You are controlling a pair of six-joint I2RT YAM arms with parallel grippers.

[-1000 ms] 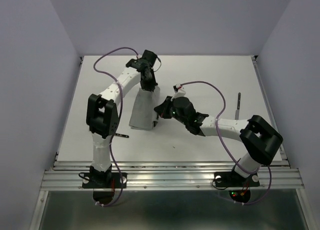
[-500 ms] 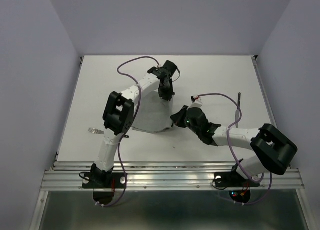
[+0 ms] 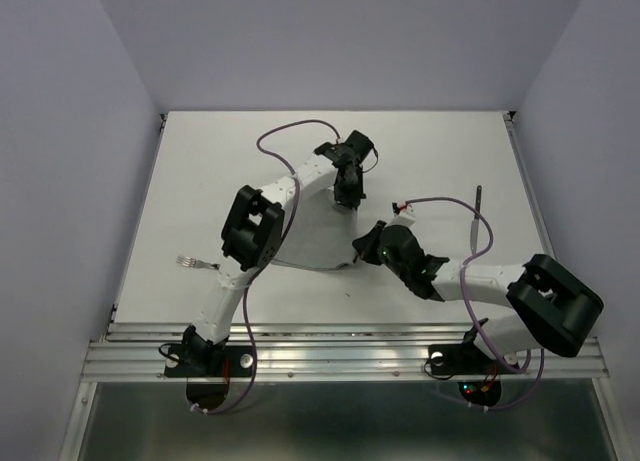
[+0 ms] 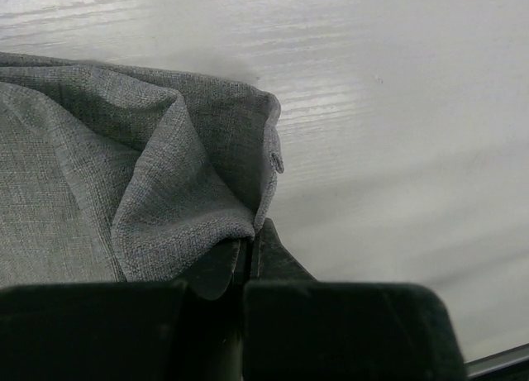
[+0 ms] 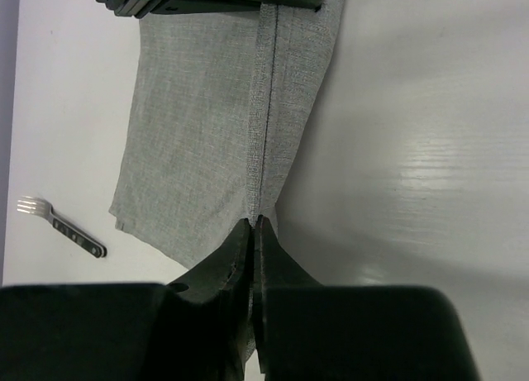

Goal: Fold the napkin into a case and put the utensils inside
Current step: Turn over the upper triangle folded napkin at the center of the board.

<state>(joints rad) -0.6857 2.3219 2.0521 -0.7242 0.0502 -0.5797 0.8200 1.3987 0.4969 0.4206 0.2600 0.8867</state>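
The grey napkin [image 3: 318,236] lies spread on the white table between my two grippers. My left gripper [image 3: 346,193] is shut on its far right corner [image 4: 198,232]. My right gripper [image 3: 365,249] is shut on its near right corner, with the hemmed edge [image 5: 266,108] stretched taut between the two. A fork [image 3: 196,263] with a dark handle lies left of the napkin; it also shows in the right wrist view [image 5: 62,226]. Another utensil [image 3: 477,203] lies at the right of the table. No folded case is in view.
The left arm's elbow [image 3: 252,226] hangs over the napkin's left side. Purple cables loop over both arms. The table's metal rail [image 3: 340,336] runs along the near edge. Grey walls stand at left and right.
Both grippers moved right while holding the napkin's edge, pulling the folded cloth open from a narrow strip into a wider sheet. The fork's tines at the left came into view from under the left arm.
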